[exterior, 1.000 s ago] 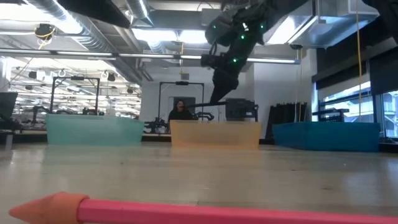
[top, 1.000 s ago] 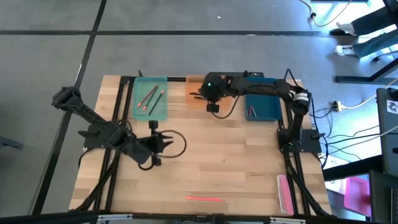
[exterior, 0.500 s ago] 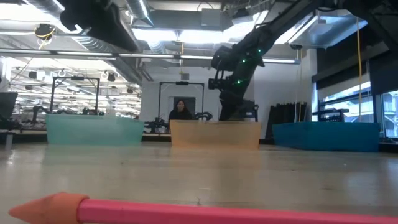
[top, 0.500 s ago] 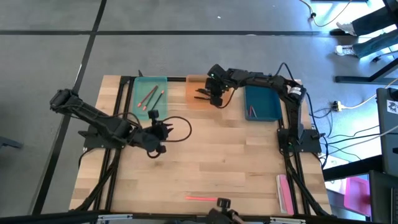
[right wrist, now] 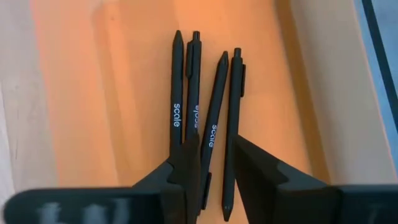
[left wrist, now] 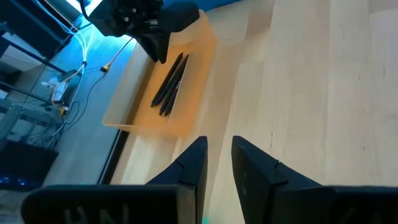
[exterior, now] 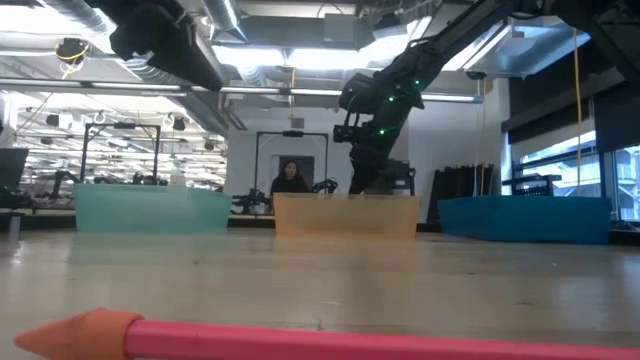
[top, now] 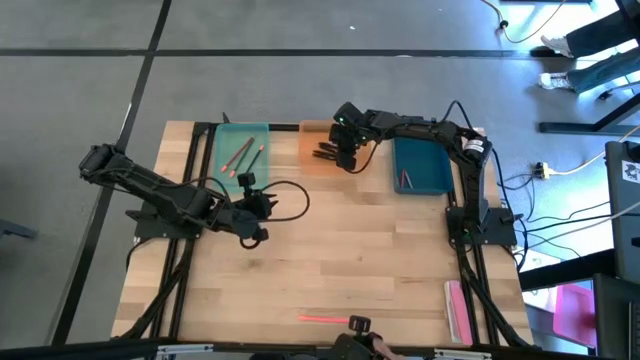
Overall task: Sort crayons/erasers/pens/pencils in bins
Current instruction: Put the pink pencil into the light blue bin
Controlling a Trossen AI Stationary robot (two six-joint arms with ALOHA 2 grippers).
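Note:
Several black pens [right wrist: 205, 112] lie side by side on the floor of the orange bin [top: 312, 165]. My right gripper [right wrist: 214, 168] is low over them, open, pointing steeply down, its fingers standing either side of the near ends of two pens. In the low view it dips behind the orange bin's wall [exterior: 345, 215]. My left gripper [top: 265, 205] hovers over bare table near the teal bin [top: 242, 170], open by a narrow gap [left wrist: 217, 155] with nothing in it. A pink-red pencil [top: 328, 319] lies flat near the front edge.
The teal bin holds a few pencils [top: 243, 157]. The blue bin [top: 425, 158] at the far right holds a small red stick [top: 405, 180]. A wide pink strip [top: 455, 310] lies at the front right. A person [exterior: 290, 178] sits in the room behind.
My right gripper has gone down and slightly toward the table's right, from above the orange bin's rim to inside the bin; the pen seen under it a second ago no longer shows above the wall. My left gripper has swung toward the far edge and a little right.

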